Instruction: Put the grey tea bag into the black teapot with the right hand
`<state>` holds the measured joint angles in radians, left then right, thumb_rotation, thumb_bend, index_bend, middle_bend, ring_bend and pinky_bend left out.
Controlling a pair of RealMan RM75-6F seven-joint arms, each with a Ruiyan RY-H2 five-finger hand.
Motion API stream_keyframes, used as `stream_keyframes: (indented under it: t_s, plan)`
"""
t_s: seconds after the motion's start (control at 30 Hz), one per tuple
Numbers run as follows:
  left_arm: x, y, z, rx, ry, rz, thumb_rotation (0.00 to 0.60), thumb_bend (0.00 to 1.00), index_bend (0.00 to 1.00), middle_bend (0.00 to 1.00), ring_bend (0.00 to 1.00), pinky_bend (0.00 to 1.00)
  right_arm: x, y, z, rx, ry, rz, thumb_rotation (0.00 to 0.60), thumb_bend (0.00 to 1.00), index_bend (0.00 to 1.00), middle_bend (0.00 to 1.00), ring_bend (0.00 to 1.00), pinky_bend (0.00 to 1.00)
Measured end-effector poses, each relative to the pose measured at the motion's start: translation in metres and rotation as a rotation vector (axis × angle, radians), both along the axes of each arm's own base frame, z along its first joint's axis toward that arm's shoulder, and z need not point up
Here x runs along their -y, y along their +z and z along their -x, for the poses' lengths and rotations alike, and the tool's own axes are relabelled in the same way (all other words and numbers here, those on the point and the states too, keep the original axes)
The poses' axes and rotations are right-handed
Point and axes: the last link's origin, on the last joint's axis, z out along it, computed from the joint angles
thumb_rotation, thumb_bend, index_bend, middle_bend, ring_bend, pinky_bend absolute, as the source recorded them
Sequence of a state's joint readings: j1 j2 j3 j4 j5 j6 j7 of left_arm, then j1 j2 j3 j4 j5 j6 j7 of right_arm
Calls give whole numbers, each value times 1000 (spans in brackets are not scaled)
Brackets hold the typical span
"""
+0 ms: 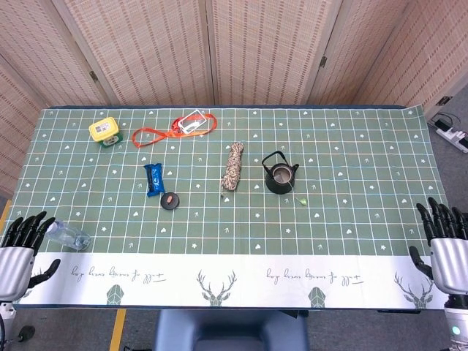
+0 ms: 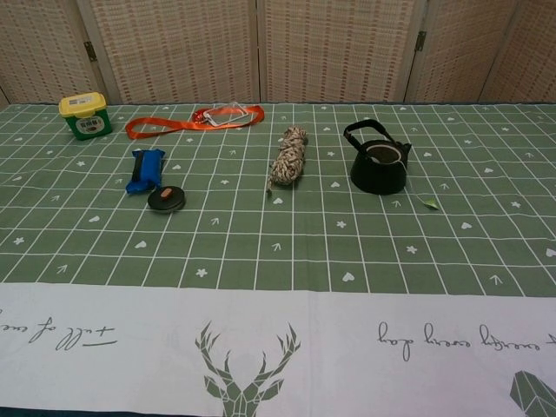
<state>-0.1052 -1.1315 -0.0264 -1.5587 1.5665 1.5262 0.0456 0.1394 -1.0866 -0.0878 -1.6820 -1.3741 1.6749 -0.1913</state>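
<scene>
Inside black teapot (image 1: pixel 280 176): grey tea bag (image 2: pixel 383 155).

Open counter (image 1: pixel 365 168) at three o'clock of black teapot (image 1: pixel 280 173); rope bundle (image 1: pixel 233 167) close at nine o'clock, small green tag (image 1: pixel 303 199) near at five.
</scene>
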Motion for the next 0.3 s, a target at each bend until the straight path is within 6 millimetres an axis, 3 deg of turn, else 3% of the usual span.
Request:
stream_keyframes:
  t_s: [0.3]
  plan:
    - [2,-1,-2,-7,-8,-8,600,268,58,0,50,52,-4,4,22,66,-36,-31,600,371,0,0,0,0]
